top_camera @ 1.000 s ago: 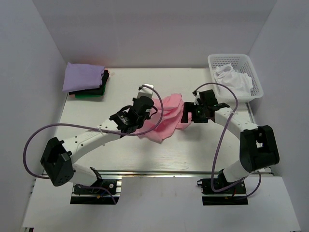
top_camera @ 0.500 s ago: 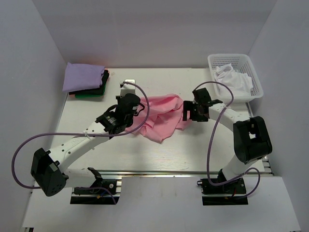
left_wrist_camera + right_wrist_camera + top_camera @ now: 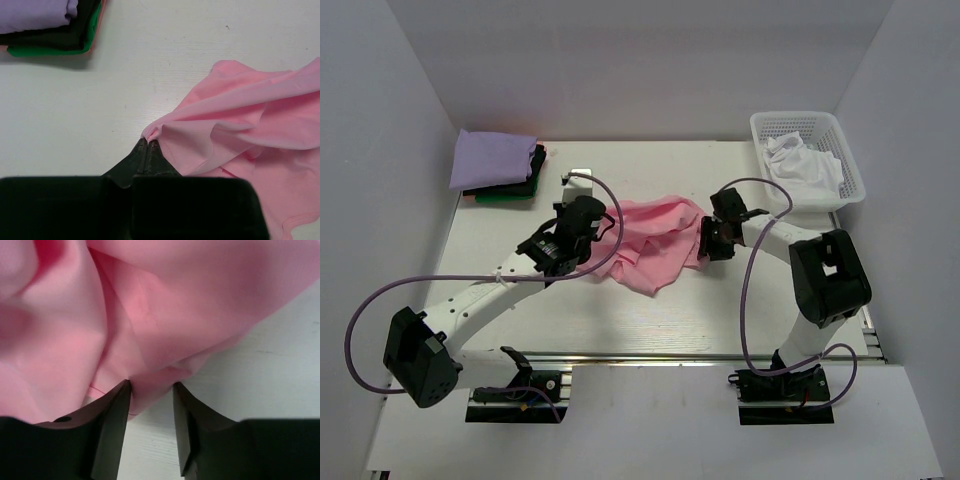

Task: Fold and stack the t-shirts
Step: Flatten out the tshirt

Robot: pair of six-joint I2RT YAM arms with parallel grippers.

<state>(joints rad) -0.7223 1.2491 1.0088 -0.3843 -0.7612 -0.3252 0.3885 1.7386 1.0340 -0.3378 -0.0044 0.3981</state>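
Observation:
A crumpled pink t-shirt [image 3: 655,245] lies mid-table. My left gripper [image 3: 576,217] is shut on a pinch of its left edge; the left wrist view shows the closed tips [image 3: 149,142] biting a small fold of the pink cloth [image 3: 250,125]. At the shirt's right edge sits my right gripper [image 3: 705,240]. In the right wrist view its jaws [image 3: 151,385] stand apart, low over the table, with a bulge of the pink hem [image 3: 150,375] between the tips. Folded lavender [image 3: 492,158], black [image 3: 75,35] and green [image 3: 50,50] tees are stacked at the far left.
A white lattice basket [image 3: 800,118] holding white cloth [image 3: 805,165] stands at the far right corner. The right arm's cable loops over the table beside the basket. White walls close in the table on three sides.
My left gripper has pulled the pink shirt's edge leftward, spreading the cloth flatter. The right gripper has come down to the shirt's right hem and its jaws have narrowed around it.

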